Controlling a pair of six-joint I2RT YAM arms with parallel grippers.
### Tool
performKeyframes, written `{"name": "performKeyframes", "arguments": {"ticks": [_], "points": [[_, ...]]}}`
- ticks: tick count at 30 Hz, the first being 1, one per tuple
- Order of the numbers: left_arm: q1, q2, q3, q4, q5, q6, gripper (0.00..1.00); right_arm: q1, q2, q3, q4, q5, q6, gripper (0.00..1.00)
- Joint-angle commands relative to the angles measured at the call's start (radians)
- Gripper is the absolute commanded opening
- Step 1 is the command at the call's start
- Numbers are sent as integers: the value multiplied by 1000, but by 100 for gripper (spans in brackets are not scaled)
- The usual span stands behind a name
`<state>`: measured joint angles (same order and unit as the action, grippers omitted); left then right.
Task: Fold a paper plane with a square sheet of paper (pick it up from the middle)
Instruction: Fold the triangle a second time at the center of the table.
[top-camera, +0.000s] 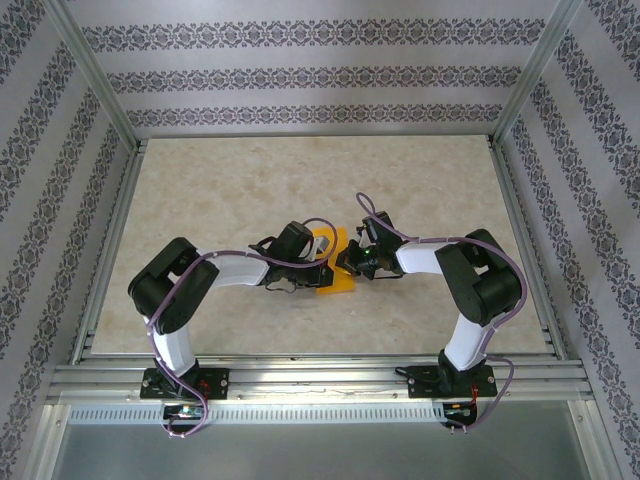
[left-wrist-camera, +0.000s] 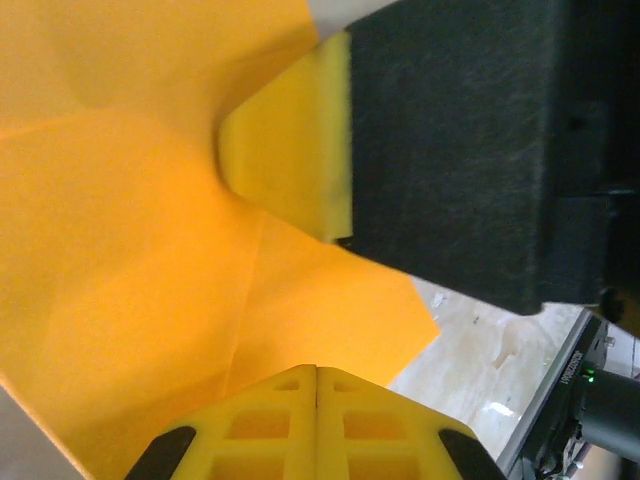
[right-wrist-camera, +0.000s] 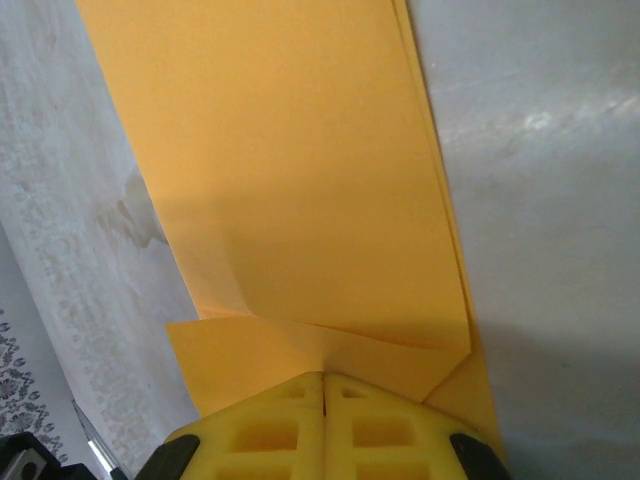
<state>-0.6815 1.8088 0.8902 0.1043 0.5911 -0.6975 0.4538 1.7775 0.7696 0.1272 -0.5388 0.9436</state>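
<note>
In the left wrist view, the left gripper (left-wrist-camera: 316, 372) sits at the bottom centre of the frame, its two yellow fingers pressed together with no gap and clenched on the lower edge of the orange sheet of paper (left-wrist-camera: 130, 260). From that pinch the sheet spreads over the whole left half of the frame, with a crease running up from the fingertips towards the middle. At the upper centre a yellow finger of the right gripper (left-wrist-camera: 290, 150) bears against the paper, its black body filling the upper right. A corner of the sheet points towards the lower right, over a strip of pale marbled tabletop (left-wrist-camera: 470, 340). In the right wrist view, the right gripper (right-wrist-camera: 324, 376) is likewise at the bottom centre, fingers closed tight and grasping the same sheet (right-wrist-camera: 290, 170). The paper rises from them as a broad band to the top of the frame. Its right edge shows more than one layer, and folded flaps lie just above the fingertips. Tabletop (right-wrist-camera: 70, 220) shows to the left of the band. From the top camera, the left gripper (top-camera: 312, 268) and the right gripper (top-camera: 350, 262) meet near the middle of the tabletop (top-camera: 220, 190), with the orange sheet (top-camera: 338, 282) held between them. Patterned walls (top-camera: 300, 75) and metal rails (top-camera: 320, 380) border the scene.
</note>
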Motion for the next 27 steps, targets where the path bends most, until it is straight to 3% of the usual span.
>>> {"name": "performKeyframes", "arguments": {"ticks": [1, 16, 27], "points": [[-9, 12, 20, -50, -9, 1, 0, -6, 28, -26, -63, 47, -8, 0], [-8, 22, -27, -21, -39, -19, 0, -6, 36, -27, -64, 45, -12, 0], [-9, -2, -117, 62, 18, -101, 1, -9, 45, -29, -84, 66, -29, 0]]}}
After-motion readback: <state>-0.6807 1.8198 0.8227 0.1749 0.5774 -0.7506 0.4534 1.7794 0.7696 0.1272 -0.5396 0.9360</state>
